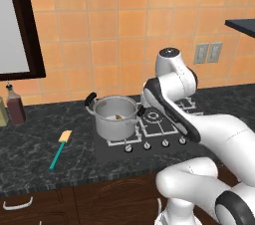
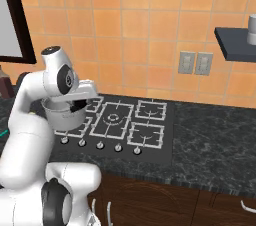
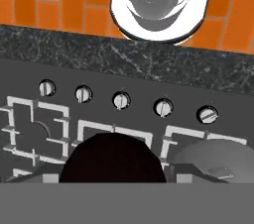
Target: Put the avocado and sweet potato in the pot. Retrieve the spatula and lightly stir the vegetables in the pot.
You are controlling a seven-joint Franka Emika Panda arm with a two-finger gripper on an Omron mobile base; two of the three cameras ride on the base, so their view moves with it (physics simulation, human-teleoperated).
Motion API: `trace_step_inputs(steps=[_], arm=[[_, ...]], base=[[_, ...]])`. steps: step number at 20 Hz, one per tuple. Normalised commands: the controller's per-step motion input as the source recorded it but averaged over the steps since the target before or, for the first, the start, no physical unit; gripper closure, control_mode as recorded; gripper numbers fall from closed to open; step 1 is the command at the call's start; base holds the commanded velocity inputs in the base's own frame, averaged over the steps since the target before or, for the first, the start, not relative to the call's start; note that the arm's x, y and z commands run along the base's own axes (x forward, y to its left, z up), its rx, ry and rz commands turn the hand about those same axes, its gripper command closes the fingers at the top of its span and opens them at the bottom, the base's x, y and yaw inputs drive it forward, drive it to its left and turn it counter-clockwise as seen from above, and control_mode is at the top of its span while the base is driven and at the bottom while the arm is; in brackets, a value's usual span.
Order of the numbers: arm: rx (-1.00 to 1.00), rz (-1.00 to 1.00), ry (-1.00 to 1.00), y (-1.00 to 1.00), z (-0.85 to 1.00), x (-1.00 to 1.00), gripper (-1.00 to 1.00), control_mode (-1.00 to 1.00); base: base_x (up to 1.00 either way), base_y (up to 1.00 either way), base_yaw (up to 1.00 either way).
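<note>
The gripper (image 2: 84,94) sits left of centre in the right base view, tucked under the arm's bent elbow, just above the rim of the pot (image 2: 64,115). Its fingers are hidden there by the hand's pale body, but the hand view shows a dark, rounded object held between them

In the hand view the pot (image 3: 218,156) shows as a grey curved rim at the lower right. A row of five knobs (image 3: 121,100) crosses the middle of the frame, with the stove (image 3: 30,77) around them

In the left base view the pot (image 1: 115,119) stands at the centre of the frame on the front left burner of the stove (image 1: 164,132), beside the arm's forearm on its right. Something small and brownish lies inside it, too small to name

The spatula (image 1: 61,148) lies flat on the dark stone counter (image 1: 35,129) at the lower left of that frame, well apart from the pot and from the gripper. Its tan blade points toward the wall and its teal handle toward the counter's front edge

A dark bottle (image 1: 15,104) stands at the far left, against the tiles
</note>
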Motion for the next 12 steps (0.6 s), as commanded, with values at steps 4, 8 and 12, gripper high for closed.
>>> trace_step_inputs(steps=[4,8,12], arm=[[0.07,0.29,0.01,0.94,0.27,0.31,1.0,-1.0],[0.01,0.19,0.01,0.91,-0.14,0.4,1.0,-1.0],[-0.01,0.0,0.01,0.36,-0.63,0.7,1.0,-1.0]], base=[[0.0,0.0,0.0],[0.0,0.0,0.0],[0.0,0.0,0.0]])
